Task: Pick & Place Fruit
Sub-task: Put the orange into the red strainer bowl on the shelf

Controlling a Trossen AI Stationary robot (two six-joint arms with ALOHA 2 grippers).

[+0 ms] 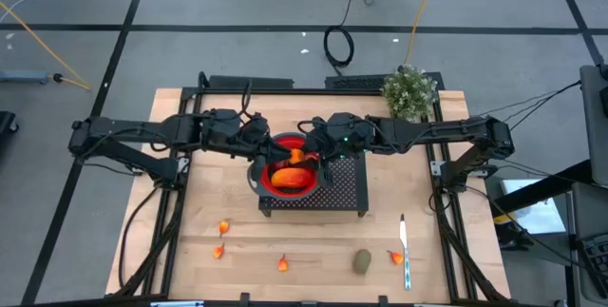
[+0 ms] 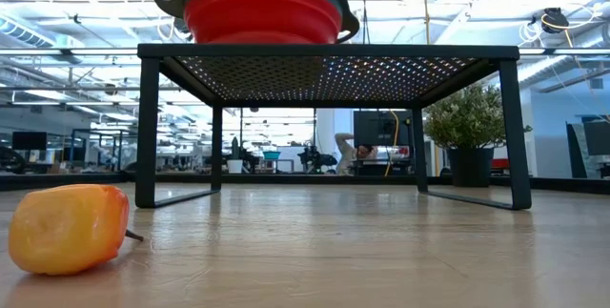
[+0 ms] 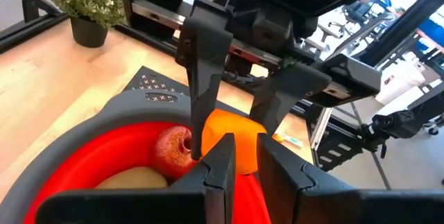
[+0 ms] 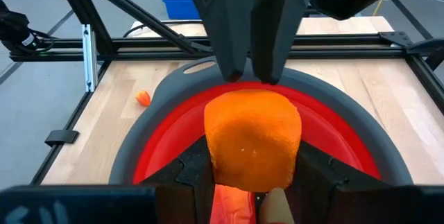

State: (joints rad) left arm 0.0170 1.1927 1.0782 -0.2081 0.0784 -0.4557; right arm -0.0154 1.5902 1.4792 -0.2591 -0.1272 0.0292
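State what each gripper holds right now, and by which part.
The right gripper clamps the long orange fruit by its lower end, over the red bowl. The left gripper has its fingers nearly shut at the fruit's other end; whether it grips cannot be told.

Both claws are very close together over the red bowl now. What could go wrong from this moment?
1. The left claw and right claw meet over the red bowl; any misjudged move could make them collide.
2. The right claw grips the orange piece above a dark red fruit; on release it might bounce or roll out.
3. The bowl sits on a raised black mesh stand; a push on its rim could slide or tip it.
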